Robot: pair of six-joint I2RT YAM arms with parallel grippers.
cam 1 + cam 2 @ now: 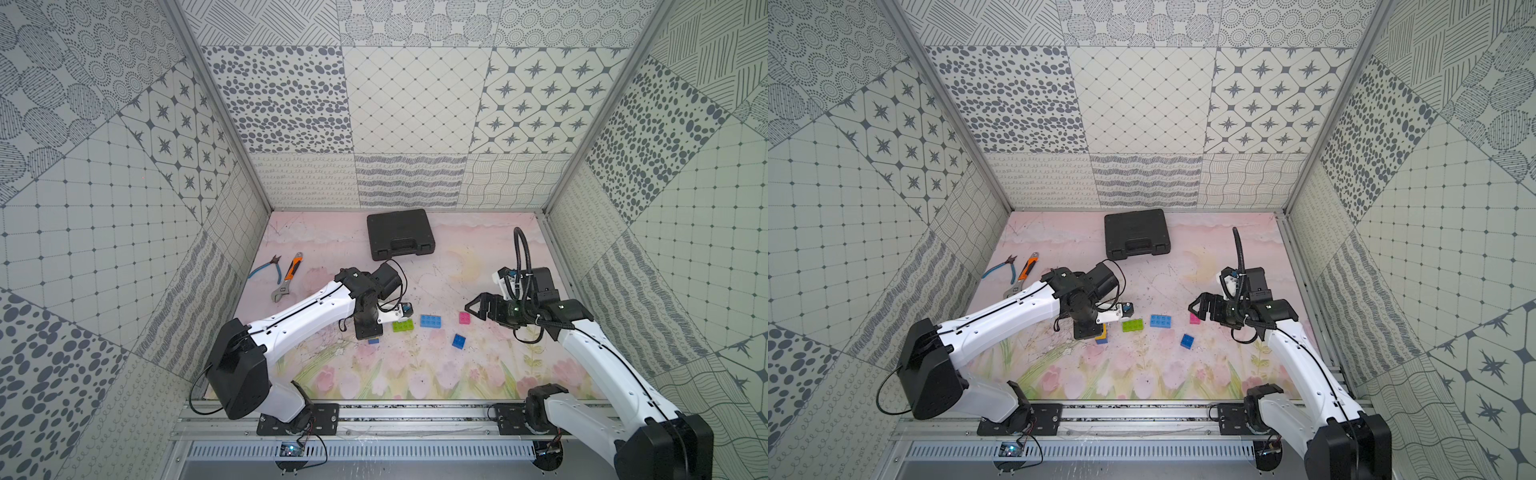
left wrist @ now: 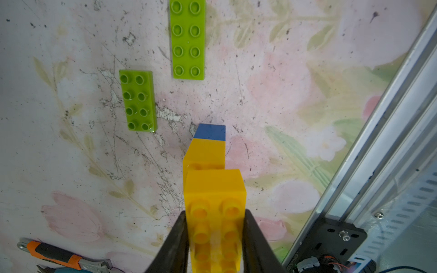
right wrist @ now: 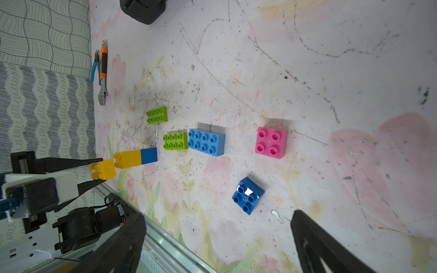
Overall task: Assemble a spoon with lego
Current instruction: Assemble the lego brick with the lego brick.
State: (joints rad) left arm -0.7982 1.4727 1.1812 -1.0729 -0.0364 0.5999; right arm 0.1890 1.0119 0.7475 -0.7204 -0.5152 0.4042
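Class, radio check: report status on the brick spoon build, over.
Left gripper shut on yellow brick, at studded end of yellow-and-blue stem standing upright on mat. Right gripper open, empty, hovering. Green brick near stem, apart; nothing blocking.

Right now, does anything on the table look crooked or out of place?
The small yellow plastic brick in the left tool sits offset from the yellow-and-blue brick stem standing upright. The dark blue square brick is turned askew.

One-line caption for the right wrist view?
Left gripper holds a yellow brick at the studded end of the yellow-and-blue stem; right gripper open; pink brick and dark blue brick loose.
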